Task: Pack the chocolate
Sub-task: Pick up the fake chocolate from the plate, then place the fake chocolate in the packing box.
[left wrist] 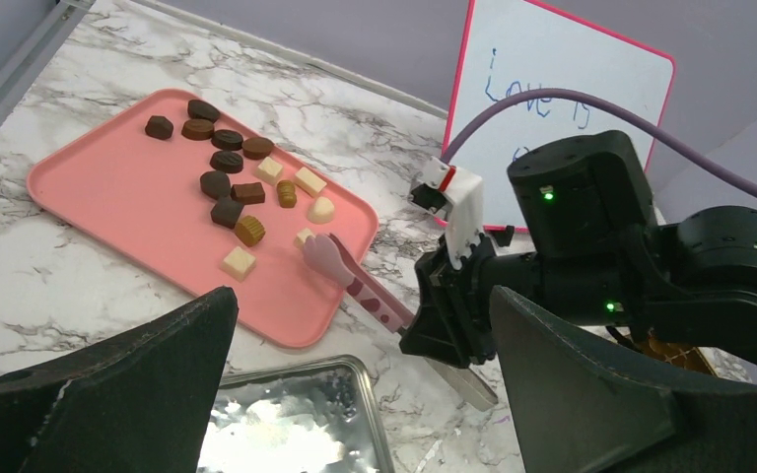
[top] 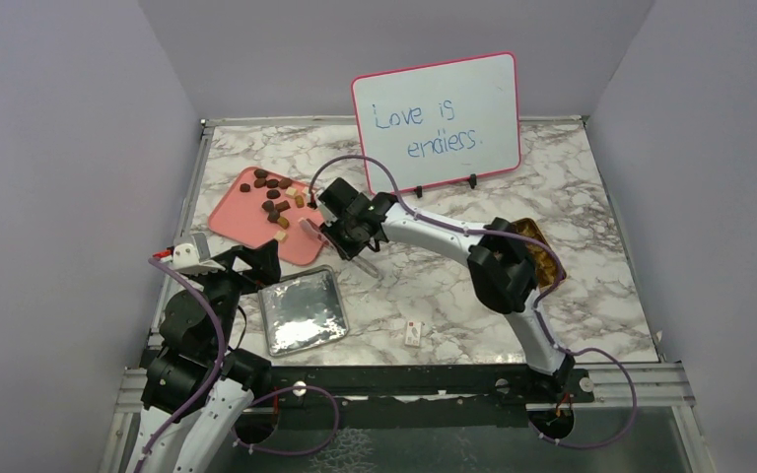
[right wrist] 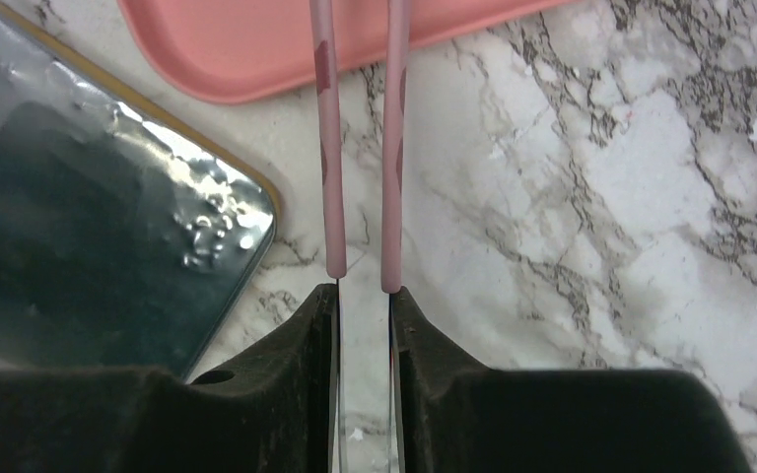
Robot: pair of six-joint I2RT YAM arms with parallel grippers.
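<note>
The chocolate (top: 274, 194) (left wrist: 227, 163), several dark brown, tan and cream bite-size pieces, lies scattered on a pink tray (top: 237, 222) (left wrist: 108, 197). My right gripper (top: 350, 236) (left wrist: 453, 315) (right wrist: 365, 296) is shut on the steel handle end of pink tongs (top: 312, 232) (left wrist: 355, 286) (right wrist: 330, 148). The tong arms stand a little apart. Their tips reach over the tray's near right corner, beside a cream piece (left wrist: 305, 236); I cannot tell whether they touch it. My left gripper (top: 256, 264) (left wrist: 360, 305) hangs open and holds nothing, above the table near the tray's front edge.
A shiny silver foil tray (top: 301, 310) (left wrist: 286, 424) (right wrist: 89, 246) lies just in front of the pink tray. A gold box (top: 542, 251) sits at the right, partly behind my right arm. A small white tag (top: 413, 333) lies near the front. A whiteboard (top: 437, 120) stands at the back.
</note>
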